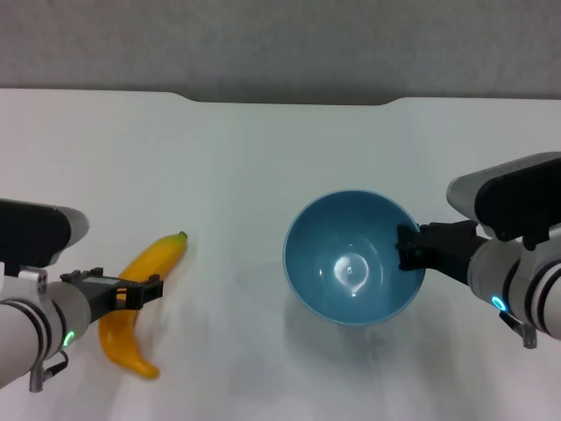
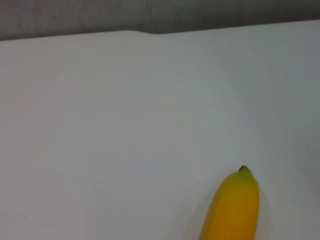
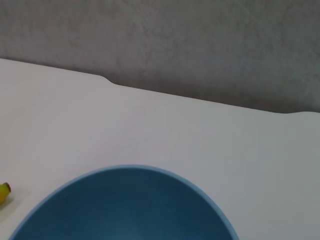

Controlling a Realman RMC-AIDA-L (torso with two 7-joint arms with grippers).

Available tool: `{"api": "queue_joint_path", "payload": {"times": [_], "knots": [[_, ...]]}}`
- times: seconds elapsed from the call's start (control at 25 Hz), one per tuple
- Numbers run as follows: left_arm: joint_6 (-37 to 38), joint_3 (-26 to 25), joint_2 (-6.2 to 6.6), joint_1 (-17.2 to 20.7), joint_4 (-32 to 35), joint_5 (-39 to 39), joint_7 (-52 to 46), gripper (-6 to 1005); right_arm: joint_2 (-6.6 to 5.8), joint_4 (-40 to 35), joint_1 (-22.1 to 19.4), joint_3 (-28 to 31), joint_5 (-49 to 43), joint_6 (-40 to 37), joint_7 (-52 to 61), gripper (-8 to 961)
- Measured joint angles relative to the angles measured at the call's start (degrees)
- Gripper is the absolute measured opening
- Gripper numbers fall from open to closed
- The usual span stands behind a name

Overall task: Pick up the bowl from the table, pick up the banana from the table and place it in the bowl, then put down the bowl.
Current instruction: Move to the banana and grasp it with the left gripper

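The light-blue bowl (image 1: pixel 351 254) is right of the table's middle, tipped a little toward me, with a soft shadow under it. My right gripper (image 1: pixel 408 248) is shut on its right rim. The right wrist view shows the bowl's inside (image 3: pixel 125 210) close up. The yellow-orange banana (image 1: pixel 162 256) lies on the white table (image 1: pixel 219 175) at the front left, its dark stem tip pointing away from me. My left gripper (image 1: pixel 140 294) is at the banana's middle, across it. The left wrist view shows the banana's stem end (image 2: pixel 235 210) close by.
The table's far edge has a shallow notch (image 1: pixel 289 101), with a grey wall behind it. The banana's tip (image 3: pixel 4 192) shows at the edge of the right wrist view. Bare tabletop lies between the banana and the bowl.
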Motion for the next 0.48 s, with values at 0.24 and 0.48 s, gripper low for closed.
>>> {"api": "queue_joint_path", "payload": {"times": [0.24, 0.48], "knots": [[-1.8, 0.1, -0.05, -0.7, 3.0, 0.0, 0.0, 799, 0.0, -0.2, 0.0, -0.1, 0.0, 0.0, -0.1, 55], [-2.1, -0.5, -0.09, -1.8, 5.6, 0.1, 0.0, 796, 0.0, -0.3, 0.3, -0.6, 0.0, 0.0, -0.1, 57]]}}
